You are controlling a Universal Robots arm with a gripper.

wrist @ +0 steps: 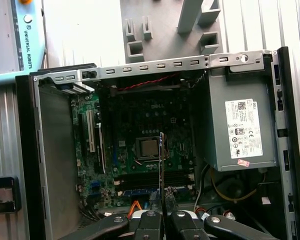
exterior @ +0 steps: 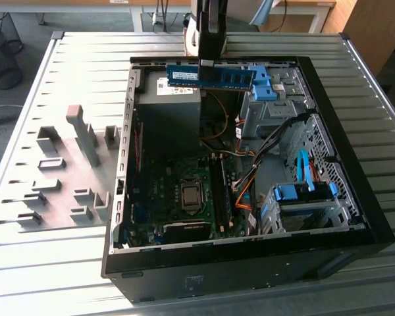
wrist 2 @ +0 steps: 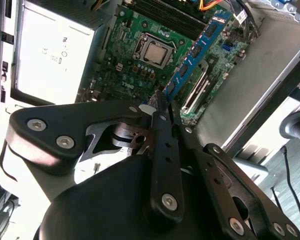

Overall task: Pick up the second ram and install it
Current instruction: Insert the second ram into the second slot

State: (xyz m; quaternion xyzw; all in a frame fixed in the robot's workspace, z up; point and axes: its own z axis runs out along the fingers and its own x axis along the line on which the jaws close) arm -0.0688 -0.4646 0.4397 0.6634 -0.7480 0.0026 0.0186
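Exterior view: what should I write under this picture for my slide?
The robot's hand holds the second ram, a long blue stick, up above the open computer case.

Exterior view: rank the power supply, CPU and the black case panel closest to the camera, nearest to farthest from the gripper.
The gripper, shut on the second ram, sits toward the top of the exterior view.
1. power supply: directly beneath the gripper.
2. CPU: midway toward the camera.
3. black case panel: at the end closest to the camera.
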